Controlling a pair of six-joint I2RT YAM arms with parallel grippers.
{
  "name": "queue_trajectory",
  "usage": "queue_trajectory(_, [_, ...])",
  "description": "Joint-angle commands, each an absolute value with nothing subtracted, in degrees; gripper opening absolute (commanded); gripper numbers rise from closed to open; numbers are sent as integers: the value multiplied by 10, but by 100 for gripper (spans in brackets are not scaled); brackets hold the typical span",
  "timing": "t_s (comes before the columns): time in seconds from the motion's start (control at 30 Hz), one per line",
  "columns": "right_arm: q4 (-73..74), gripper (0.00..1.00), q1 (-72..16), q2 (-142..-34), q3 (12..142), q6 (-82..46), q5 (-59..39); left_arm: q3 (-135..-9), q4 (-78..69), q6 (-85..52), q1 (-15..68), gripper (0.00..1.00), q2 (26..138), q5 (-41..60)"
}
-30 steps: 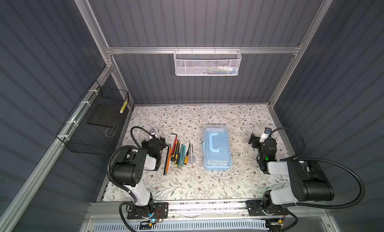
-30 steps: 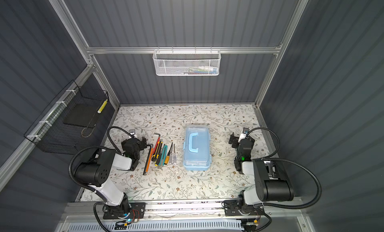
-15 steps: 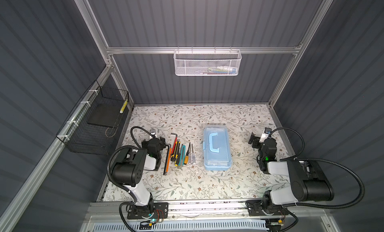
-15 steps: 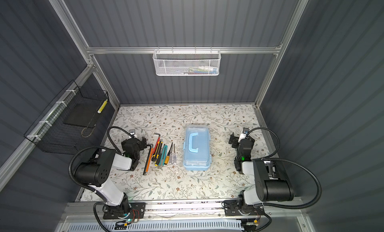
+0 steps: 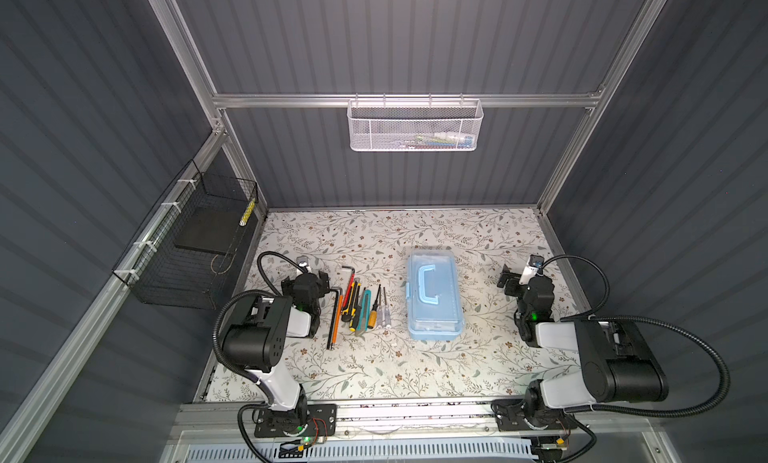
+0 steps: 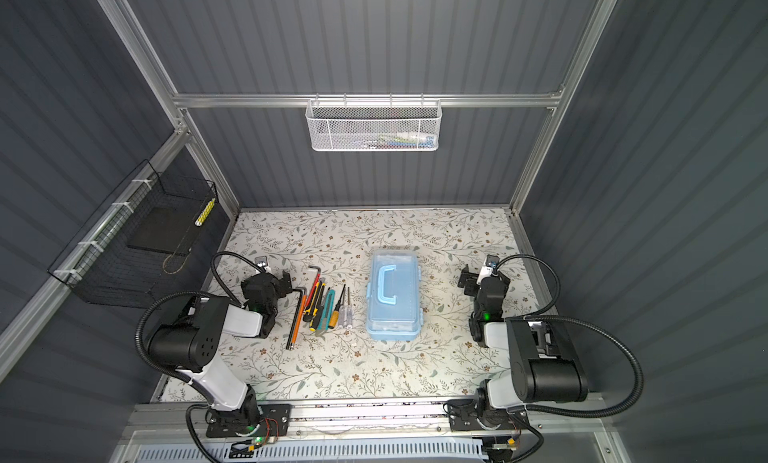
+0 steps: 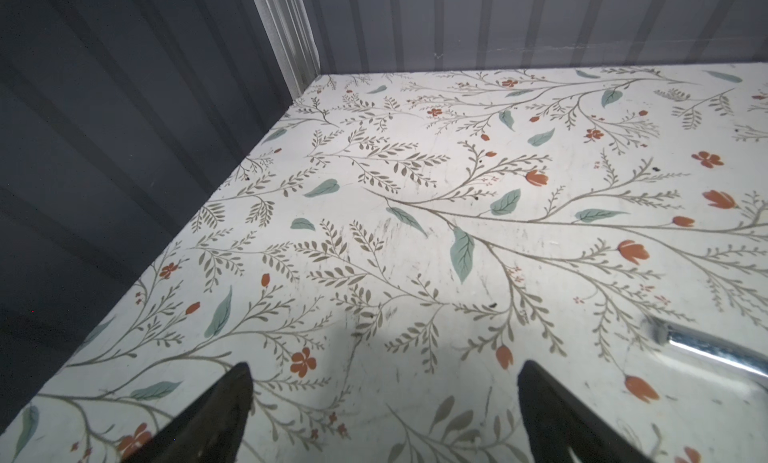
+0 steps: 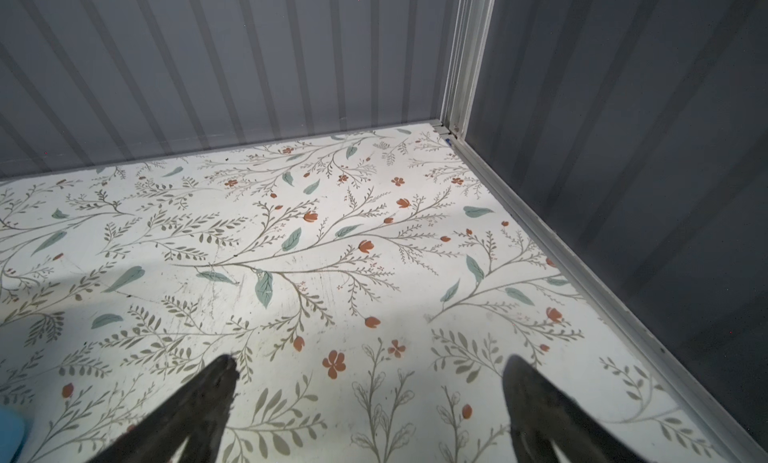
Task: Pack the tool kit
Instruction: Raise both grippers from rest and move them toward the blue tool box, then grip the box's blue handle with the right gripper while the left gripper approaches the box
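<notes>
The tool kit's light-blue box (image 5: 434, 299) (image 6: 394, 294) lies shut mid-table, clear lid and blue handle facing up. To its left lies a row of loose tools: hex keys (image 5: 334, 315), a teal utility knife (image 5: 365, 305) and screwdrivers (image 5: 376, 305). My left gripper (image 5: 305, 274) (image 7: 384, 369) rests low at the left of the row, open and empty; a chrome hex key (image 7: 706, 353) shows beside it. My right gripper (image 5: 521, 274) (image 8: 370, 360) sits right of the box, open and empty, with a box corner (image 8: 10, 432) at the frame edge.
A white mesh basket (image 5: 414, 126) hangs on the back wall's rail. A black wire basket (image 5: 195, 253) hangs on the left wall, above the table's left edge. Grey ribbed walls and aluminium posts close in the floral table (image 5: 374, 357) on three sides.
</notes>
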State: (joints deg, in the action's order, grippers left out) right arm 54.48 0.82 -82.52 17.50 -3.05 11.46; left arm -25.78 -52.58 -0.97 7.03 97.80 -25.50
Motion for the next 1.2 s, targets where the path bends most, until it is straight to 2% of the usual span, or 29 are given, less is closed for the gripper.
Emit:
queue_trajectory(0.0, [430, 99, -3, -754, 225, -33, 156, -272, -519, -12, 68, 100, 971, -255])
queue_trajectory(0.07, [343, 99, -19, -695, 257, -42, 200, -284, -499, -7, 71, 100, 956, -267])
queue_trajectory(0.13, [208, 99, -22, -646, 314, -88, 216, -330, -363, -18, 81, 100, 908, -292])
queue_trajectory(0.17, [147, 99, -22, -617, 345, -108, 228, -339, -341, -22, 81, 100, 895, -304])
queue_trajectory(0.27, [-42, 99, -28, -594, 457, -153, 214, -360, -303, -74, 80, 100, 857, -317])
queue_trajectory(0.33, [-109, 99, -44, -577, 501, -176, 201, -434, -134, -134, 81, 100, 836, -288])
queue_trajectory(0.4, [-179, 99, -66, -568, 541, -204, 180, -480, -43, -159, 83, 100, 827, -225])
queue_trajectory(0.53, [-318, 98, -128, -570, 612, -265, 109, -500, 18, -214, 96, 99, 762, -60])
queue_trajectory(0.6, [-356, 94, -158, -571, 631, -303, 71, -498, 26, -253, 100, 97, 744, 30])
queue_trajectory(0.7, [-363, 88, -211, -574, 636, -353, 7, -493, 40, -282, 132, 92, 738, 96])
queue_trajectory(0.8, [-364, 81, -273, -593, 641, -383, -11, -484, 53, -287, 191, 90, 734, 99])
queue_trajectory(0.9, [-363, 76, -322, -620, 646, -399, -16, -459, 30, -312, 216, 88, 735, 127])
queue_trajectory(1.17, [-331, 54, -366, -719, 649, -427, -76, -437, 0, -317, 256, 86, 754, 120])
